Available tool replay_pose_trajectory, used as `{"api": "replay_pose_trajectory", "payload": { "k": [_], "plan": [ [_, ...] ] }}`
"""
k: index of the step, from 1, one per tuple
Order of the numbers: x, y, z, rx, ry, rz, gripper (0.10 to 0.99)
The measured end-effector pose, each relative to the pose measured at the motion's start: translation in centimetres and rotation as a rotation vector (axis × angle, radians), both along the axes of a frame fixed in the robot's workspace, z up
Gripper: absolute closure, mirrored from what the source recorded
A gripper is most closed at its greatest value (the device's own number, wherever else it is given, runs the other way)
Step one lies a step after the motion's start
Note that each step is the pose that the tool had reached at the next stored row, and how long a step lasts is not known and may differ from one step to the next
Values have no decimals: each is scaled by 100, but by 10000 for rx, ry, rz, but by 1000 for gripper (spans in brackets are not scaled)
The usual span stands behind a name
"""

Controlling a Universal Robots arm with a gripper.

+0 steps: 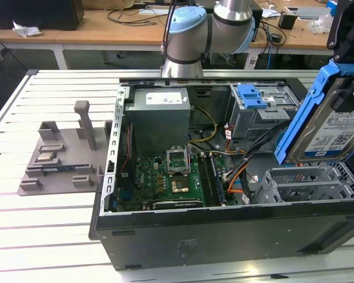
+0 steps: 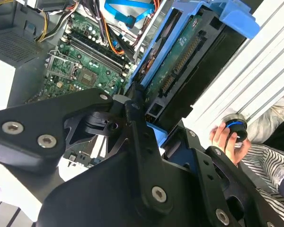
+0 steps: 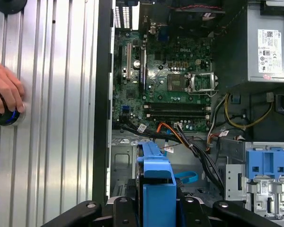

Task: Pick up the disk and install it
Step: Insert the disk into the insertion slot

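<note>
The disk, a silver drive with a blue-and-white label in a blue carrier, hangs tilted over the end of the open computer case at the exterior view's right. My gripper comes down from above and is shut on its upper end. In the second wrist view the disk shows its circuit-board underside, with the black fingers clamped on its near end. In the first wrist view it is an edge-on blue strip between the jaws, above the case's drive area.
Inside the case lie the motherboard, a grey power supply, cable bundles, a grey drive bay with a blue bracket and a grey cage. A grey fixture stands on the slatted table. A person's hand rests on a knob.
</note>
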State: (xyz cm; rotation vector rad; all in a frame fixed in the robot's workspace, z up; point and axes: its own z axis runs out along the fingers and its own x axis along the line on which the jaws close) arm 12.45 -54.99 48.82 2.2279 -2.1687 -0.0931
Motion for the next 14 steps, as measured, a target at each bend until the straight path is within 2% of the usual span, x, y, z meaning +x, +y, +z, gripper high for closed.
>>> {"api": "replay_pose_trajectory", "payload": {
  "k": [2, 9, 11, 14],
  "plan": [
    [2, 0, -5, -1, 0, 0, 718],
    [94, 0, -187, -39, 8, 5, 718],
    [95, 0, -296, -39, 8, -14, 718],
    [105, 0, -405, -39, 8, -37, 718]
  ]
}}
